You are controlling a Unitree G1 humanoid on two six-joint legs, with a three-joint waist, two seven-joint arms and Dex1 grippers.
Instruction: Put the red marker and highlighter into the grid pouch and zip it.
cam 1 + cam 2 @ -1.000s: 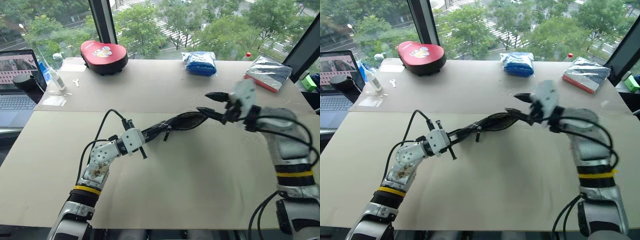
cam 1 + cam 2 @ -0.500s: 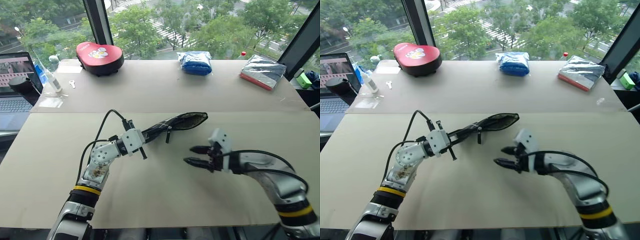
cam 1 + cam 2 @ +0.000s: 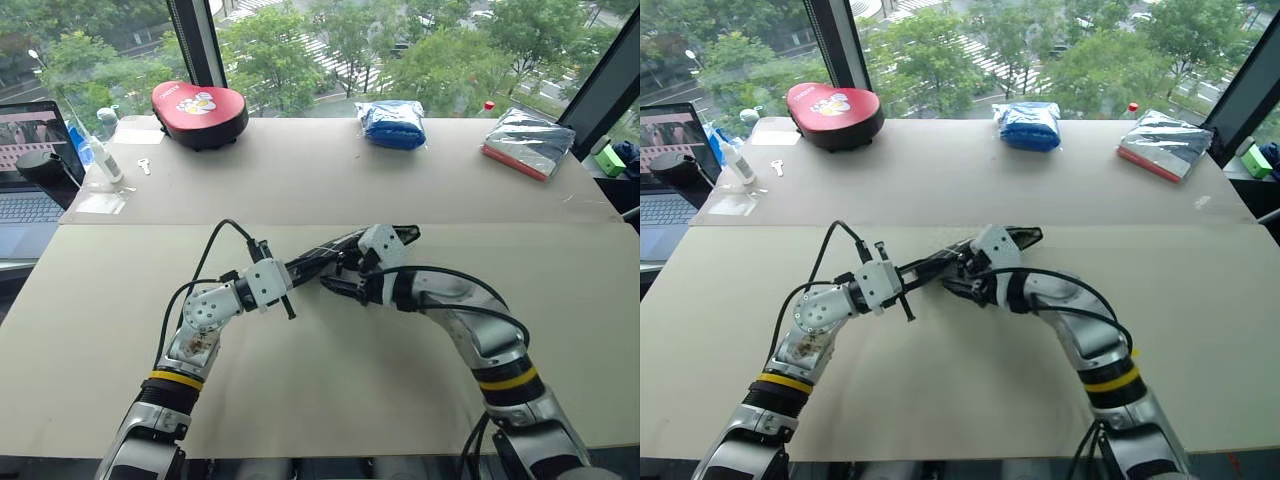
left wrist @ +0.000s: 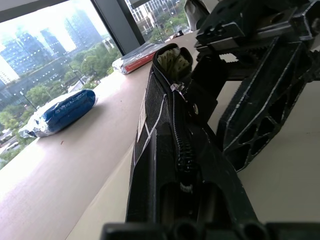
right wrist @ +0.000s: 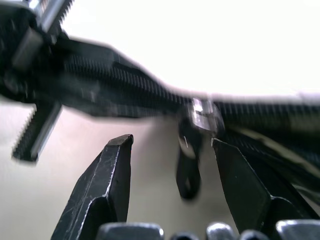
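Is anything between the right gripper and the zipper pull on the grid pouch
Nothing visible. The right gripper is open, and the zipper pull of the grid pouch hangs in the gap between its fingers, untouched.

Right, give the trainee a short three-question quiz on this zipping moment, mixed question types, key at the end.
1. True or false: the left gripper is shut on the flat black grid-lined fabric pouch.
2. Multiple choice: the right gripper has its fingers A) clamped on the laptop, B) open either side of the pouch's dangling black zipper pull, C) shut on the blue bag.
3. Fill in: beyond the pouch, by the window, lies a crumpled ____ plastic bag.

Key: 1 true; 2 B; 3 blue.
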